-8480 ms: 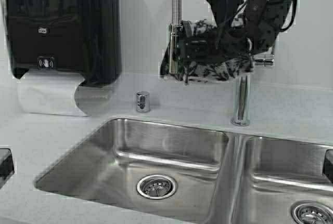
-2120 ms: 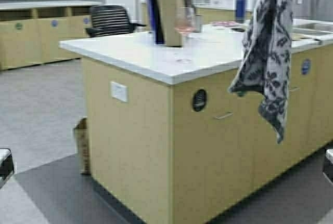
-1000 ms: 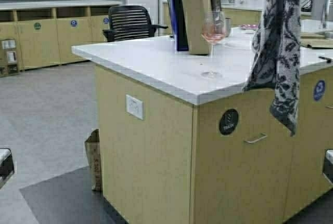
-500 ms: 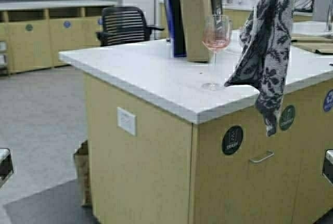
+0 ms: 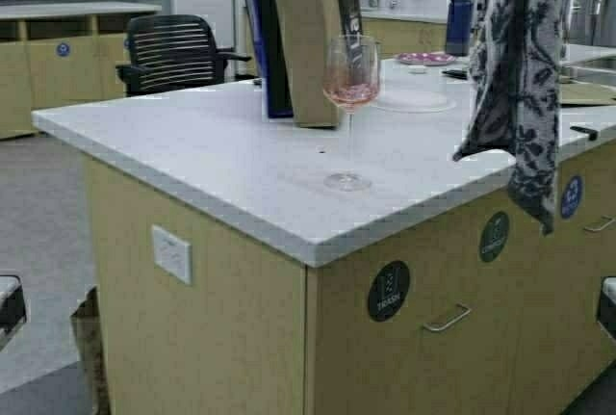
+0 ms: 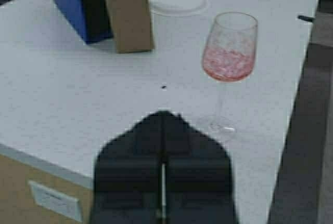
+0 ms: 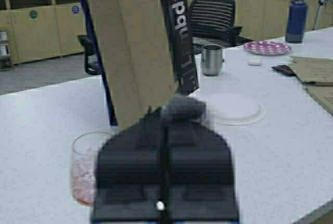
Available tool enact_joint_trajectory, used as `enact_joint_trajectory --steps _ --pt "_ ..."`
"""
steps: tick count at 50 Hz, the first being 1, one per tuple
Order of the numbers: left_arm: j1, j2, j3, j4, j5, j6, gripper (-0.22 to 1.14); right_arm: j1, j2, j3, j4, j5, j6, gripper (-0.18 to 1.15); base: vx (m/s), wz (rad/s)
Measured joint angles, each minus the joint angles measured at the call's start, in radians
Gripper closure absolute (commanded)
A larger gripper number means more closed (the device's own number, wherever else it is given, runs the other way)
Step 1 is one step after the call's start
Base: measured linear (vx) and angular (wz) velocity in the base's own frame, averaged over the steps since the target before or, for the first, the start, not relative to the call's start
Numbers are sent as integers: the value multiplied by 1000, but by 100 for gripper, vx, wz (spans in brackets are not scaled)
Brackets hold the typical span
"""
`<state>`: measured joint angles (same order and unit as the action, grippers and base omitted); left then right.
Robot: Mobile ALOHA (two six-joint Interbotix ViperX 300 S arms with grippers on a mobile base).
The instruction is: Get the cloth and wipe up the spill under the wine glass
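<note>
The wine glass [image 5: 349,83], clear with a pinkish-red tint in its bowl, stands upright on the white island countertop [image 5: 221,160] near its front edge. The leaf-print cloth [image 5: 520,68] hangs down from the top of the high view, to the right of the glass and above the counter edge. My right gripper [image 7: 165,112] is shut on the cloth, and a grey bunch of it [image 7: 183,108] shows at the tips. The glass [image 7: 86,167] sits below it. My left gripper [image 6: 163,116] is shut and empty, above the counter with the glass [image 6: 230,47] just ahead. I cannot make out a spill.
A cardboard box with a blue side [image 5: 294,35] stands behind the glass. A white disc [image 5: 414,100], a steel cup [image 7: 212,59], a pink plate [image 5: 426,58] and a blue bottle [image 5: 460,20] sit farther back. An office chair [image 5: 183,49] stands beyond the island.
The robot has driven from the sink to the island and nearer to it. The glass now shows lower and more to the left. The cloth has swung while hanging from my right gripper.
</note>
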<state>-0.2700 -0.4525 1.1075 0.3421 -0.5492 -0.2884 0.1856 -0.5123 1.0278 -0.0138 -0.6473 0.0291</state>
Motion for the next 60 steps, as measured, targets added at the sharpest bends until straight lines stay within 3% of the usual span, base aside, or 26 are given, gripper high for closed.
enact_joint_trajectory --steps 14,31,52,60 --pt "-129 345 -160 -91 -63 31 89 0 0 0 -2 0 0 91 15 -12" --pt "-164 647 -149 -262 -337 149 89 3 -2 -2 0 0 0 91 12 -6" --pt "-179 957 -181 -270 -638 150 86 0 28 -2 0 -2 0 91 12 0" --pt "-193 1037 -225 -230 -673 152 75 2 31 -2 0 -2 0 91 10 3"
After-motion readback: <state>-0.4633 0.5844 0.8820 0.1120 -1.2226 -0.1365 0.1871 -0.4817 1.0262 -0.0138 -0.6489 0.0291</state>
